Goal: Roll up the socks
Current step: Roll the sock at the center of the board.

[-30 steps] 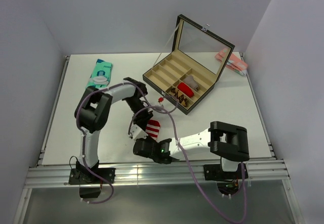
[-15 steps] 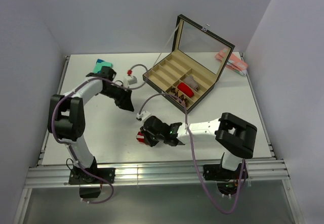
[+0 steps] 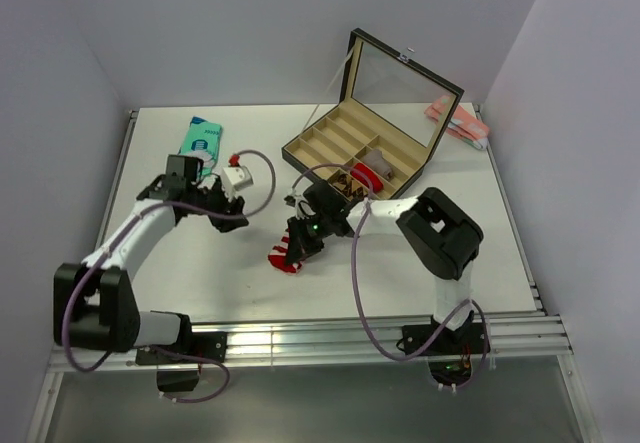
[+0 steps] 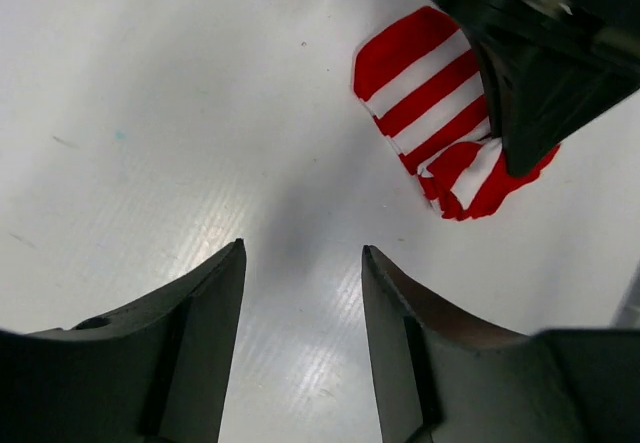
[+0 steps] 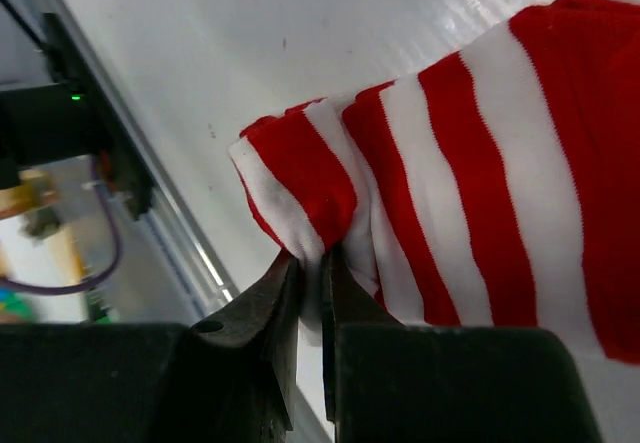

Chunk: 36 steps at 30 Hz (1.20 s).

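The red-and-white striped sock (image 3: 284,256) lies partly folded on the white table near the middle. My right gripper (image 3: 303,235) is shut on a fold at its edge, and the right wrist view shows the fabric (image 5: 420,213) pinched between the jaws of that gripper (image 5: 322,263). My left gripper (image 3: 233,207) is open and empty to the left of the sock, apart from it. In the left wrist view the gripper (image 4: 303,253) faces bare table, with the sock (image 4: 430,123) ahead at the upper right. Brown argyle fabric (image 3: 357,191) lies in the box's front compartment.
An open compartment box (image 3: 330,148) with a raised lid stands behind the sock and holds a plain red roll (image 3: 367,175). A teal packet (image 3: 198,138) lies at the back left. Pink items (image 3: 455,120) lie at the back right. The table's metal rail (image 3: 300,338) runs along the near edge.
My right gripper has moved away from the near edge toward the middle with the striped sock. My left gripper has drawn back to the left, away from the sock.
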Tool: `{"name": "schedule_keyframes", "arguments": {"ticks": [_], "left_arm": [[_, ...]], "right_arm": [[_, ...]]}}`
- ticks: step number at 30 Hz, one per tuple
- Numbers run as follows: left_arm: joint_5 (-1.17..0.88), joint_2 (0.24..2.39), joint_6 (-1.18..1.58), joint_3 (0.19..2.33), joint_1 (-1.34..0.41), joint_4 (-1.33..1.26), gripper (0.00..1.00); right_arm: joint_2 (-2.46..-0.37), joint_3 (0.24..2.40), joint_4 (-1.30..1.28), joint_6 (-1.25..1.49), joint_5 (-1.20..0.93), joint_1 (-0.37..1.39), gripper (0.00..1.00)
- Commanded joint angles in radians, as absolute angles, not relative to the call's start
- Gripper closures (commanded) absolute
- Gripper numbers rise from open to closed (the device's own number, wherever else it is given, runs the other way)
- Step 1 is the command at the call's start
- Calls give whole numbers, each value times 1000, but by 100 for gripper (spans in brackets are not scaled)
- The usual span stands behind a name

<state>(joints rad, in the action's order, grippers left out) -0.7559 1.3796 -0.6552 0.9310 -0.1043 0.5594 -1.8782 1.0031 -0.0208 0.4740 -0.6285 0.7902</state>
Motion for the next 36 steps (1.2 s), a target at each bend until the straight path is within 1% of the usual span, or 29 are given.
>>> {"name": "schedule_keyframes", "arguments": {"ticks": [1,2,5,6,9,12,13,17,21,25,32,36], "left_arm": [[-542,1263,-722,783,-224,355,45],[-473,1206,-735,744,-294,269,45],[-408,1129,-732,612,-391,151,42],[-376,1099,-723,568,-406,84,40],[-347,1077,-709,526,-451,19,38],[-357,1080,-710,519,-480,9,27],[-373,1078,-721,511,-488,12,26],[-364,1026,-781,434,-576,-37,25],[-354,986,-816,380,-656,-26,27],[-327,992,-839,354,-713,-31,28],[-250,1046,-859,304,-778,-155,30],[-191,1112,-831,307,-781,-241,35]], "right_arm": [[-1982,1066,-138,488,-747,733,100],[-1999,1084,-179,485,-750,721,100],[-2045,1140,-239,474,-753,700,100],[-2054,1149,-245,482,-765,693,100],[-2080,1175,-264,489,-766,677,100],[-2088,1186,-268,494,-775,672,100],[-2089,1195,-276,488,-767,669,100],[-2094,1200,-285,480,-767,663,100],[-2102,1203,-290,477,-765,655,100],[-2121,1212,-305,469,-772,650,100],[-2149,1218,-321,446,-775,640,100],[-2145,1200,-313,442,-781,638,100]]}}
